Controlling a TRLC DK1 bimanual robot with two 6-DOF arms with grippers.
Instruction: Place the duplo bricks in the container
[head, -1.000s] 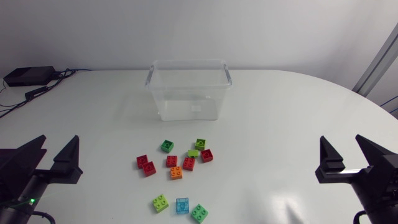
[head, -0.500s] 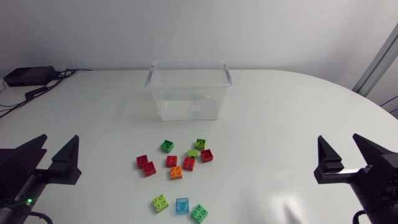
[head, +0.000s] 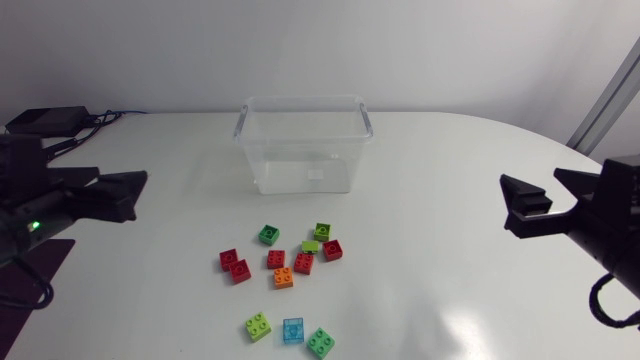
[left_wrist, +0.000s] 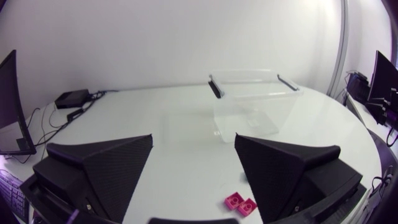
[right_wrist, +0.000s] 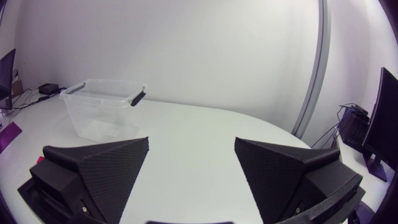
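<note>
Plastic all round on this one: the clear plastic container (head: 305, 145) with grey handles sits well ahead of both grippers and looks empty to me. The scatter of small square duplo bricks (head: 285, 270) (red, green, lime, orange, one see-through blue) lies on the white table (head: 440, 170) between the two arms, nearer to them than the tub is. So I'd call this the very first step, picking a brick, with nothing loaded yet. The left gripper (left_wrist: 193, 140) has its two black wedge fingers spread wide with nothing between them, and it hangs above the table. The pair of red bricks (left_wrist: 239, 203) shows just down by the inner edge of one finger, so that's the closest candidate for it. The right gripper (head: 530, 177) is likewise splayed and holding nothing, with the bricks well apart from it, off to its inner side. Next move, my guess: one arm needs to drop down over an outer brick, say that red pair or the small dark green brick (head: 269, 235) on the tub side of the pile. Then it lines the fingers up on two flat sides and squeezes. The middle ones are packed close, so going there first risks shoving neighbours around.
</note>
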